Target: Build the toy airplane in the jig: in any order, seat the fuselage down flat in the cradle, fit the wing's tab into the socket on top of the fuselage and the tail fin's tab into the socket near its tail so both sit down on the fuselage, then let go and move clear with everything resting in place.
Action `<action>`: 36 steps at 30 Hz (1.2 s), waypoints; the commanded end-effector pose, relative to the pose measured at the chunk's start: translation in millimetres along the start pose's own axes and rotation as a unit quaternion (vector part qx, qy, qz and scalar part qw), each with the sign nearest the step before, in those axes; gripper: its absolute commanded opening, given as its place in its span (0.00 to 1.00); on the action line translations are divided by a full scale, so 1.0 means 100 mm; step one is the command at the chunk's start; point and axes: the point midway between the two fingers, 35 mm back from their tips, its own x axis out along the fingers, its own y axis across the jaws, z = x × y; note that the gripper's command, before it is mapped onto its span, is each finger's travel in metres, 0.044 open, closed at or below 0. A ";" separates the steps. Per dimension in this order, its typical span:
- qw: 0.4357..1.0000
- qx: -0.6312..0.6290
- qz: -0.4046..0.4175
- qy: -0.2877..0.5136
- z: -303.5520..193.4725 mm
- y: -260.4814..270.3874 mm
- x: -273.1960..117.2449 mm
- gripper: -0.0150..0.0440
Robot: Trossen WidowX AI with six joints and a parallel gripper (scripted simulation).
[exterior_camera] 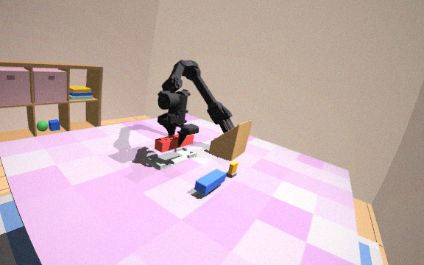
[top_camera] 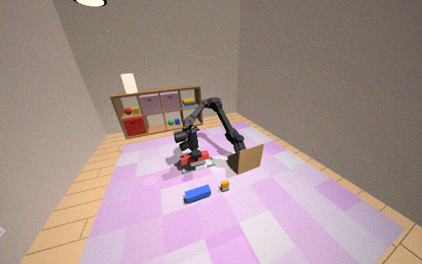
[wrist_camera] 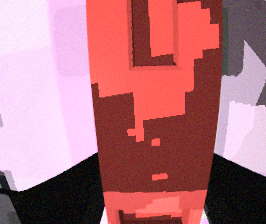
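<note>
The red fuselage [top_camera: 185, 160] [exterior_camera: 161, 145] [wrist_camera: 114, 50] is held level between the fingers of my gripper [top_camera: 196, 157] [exterior_camera: 181, 141] [wrist_camera: 152, 153], which is shut on it. A socket opening shows in its top in the wrist view. It hangs above the pale grey jig [top_camera: 211, 163] [exterior_camera: 161, 166], with a gap below it in the exterior view; its exact alignment is unclear. The blue wing [top_camera: 197, 193] [exterior_camera: 210, 181] lies on the mat in front of the jig. The small orange tail fin [top_camera: 225, 185] [exterior_camera: 233, 168] stands on its dark base beside the wing.
A brown angled panel [top_camera: 251, 159] [exterior_camera: 241, 143] stands right of the jig, in front of the arm's lower part and hiding its base. A shelf [top_camera: 156, 89] [exterior_camera: 96, 85] with bins and toys is at the back, beyond the patchwork mat [top_camera: 152, 220] [exterior_camera: 105, 221].
</note>
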 end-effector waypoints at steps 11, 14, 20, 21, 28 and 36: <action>1.000 -0.011 -0.014 -0.002 -0.08 -0.34 0.12 0.30; 1.000 -0.011 -0.014 -0.002 -0.08 -0.34 0.12 0.43; 1.000 -0.011 -0.014 -0.002 -0.08 -0.34 0.12 0.59; 1.000 -0.011 -0.014 -0.002 -0.08 -0.34 0.12 0.59; 1.000 -0.011 -0.014 -0.002 -0.08 -0.34 0.12 0.59; 1.000 -0.011 -0.013 -0.002 -0.07 -0.35 0.18 0.59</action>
